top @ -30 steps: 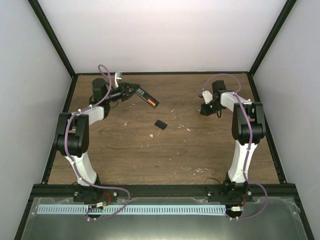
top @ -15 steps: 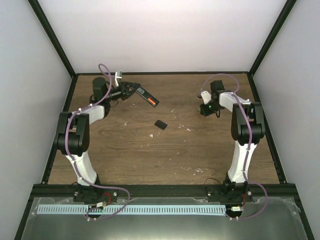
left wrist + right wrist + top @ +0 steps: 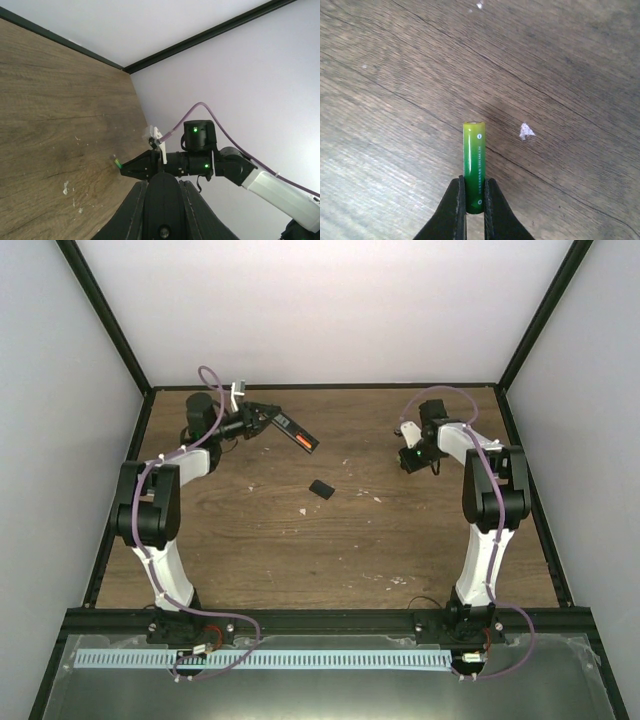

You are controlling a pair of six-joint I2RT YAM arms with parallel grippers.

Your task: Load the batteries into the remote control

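One smooth green-yellow cylindrical battery (image 3: pixel 474 167) pinched in right jaws over grainy wood surface (image 3: pixel 395 75). Slim black remote control (image 3: pixel 296 435) clenched in left jaws; squarish black cover (image 3: pixel 321 489) lies apart.

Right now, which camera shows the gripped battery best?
Right wrist: the green battery stands close up between the fingers. Left wrist shows only a distant green tip; the top view cannot resolve it.

fine white print and round marks on the battery (image 3: pixel 474 160), too small to read
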